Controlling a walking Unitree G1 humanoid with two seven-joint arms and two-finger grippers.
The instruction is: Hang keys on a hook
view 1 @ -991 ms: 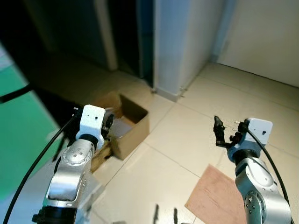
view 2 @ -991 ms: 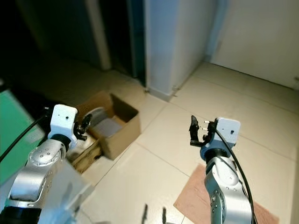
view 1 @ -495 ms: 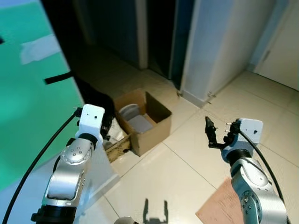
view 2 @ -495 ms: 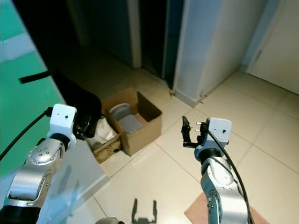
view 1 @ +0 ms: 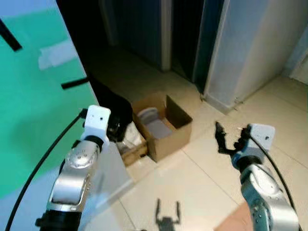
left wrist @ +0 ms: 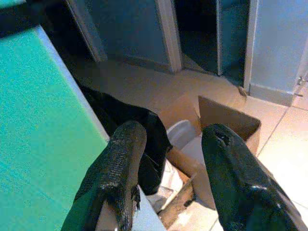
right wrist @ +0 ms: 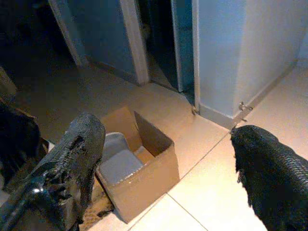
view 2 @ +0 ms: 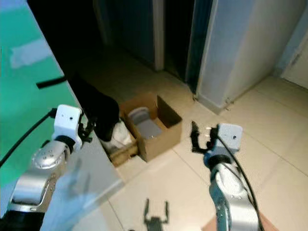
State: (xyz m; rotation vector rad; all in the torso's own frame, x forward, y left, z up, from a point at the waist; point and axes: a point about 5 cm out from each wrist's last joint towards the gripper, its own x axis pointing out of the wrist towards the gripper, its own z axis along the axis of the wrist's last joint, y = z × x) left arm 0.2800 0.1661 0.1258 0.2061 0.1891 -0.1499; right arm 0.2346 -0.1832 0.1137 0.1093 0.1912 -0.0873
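An open cardboard box sits on the tiled floor, a grey container inside it. Left of the box the left claw is raised, fingers parted and holding nothing, beside a green panel. Right of the box the right claw is spread wide, also holding nothing. Keys and hook cannot be made out.

The panel is bright green with black tape strips. The box is brown cardboard, holding grey-white things. The floor is cream tile with thin dark joints. The bag is black. Both claws, left and right, have black textured fingers; the arms are silver.
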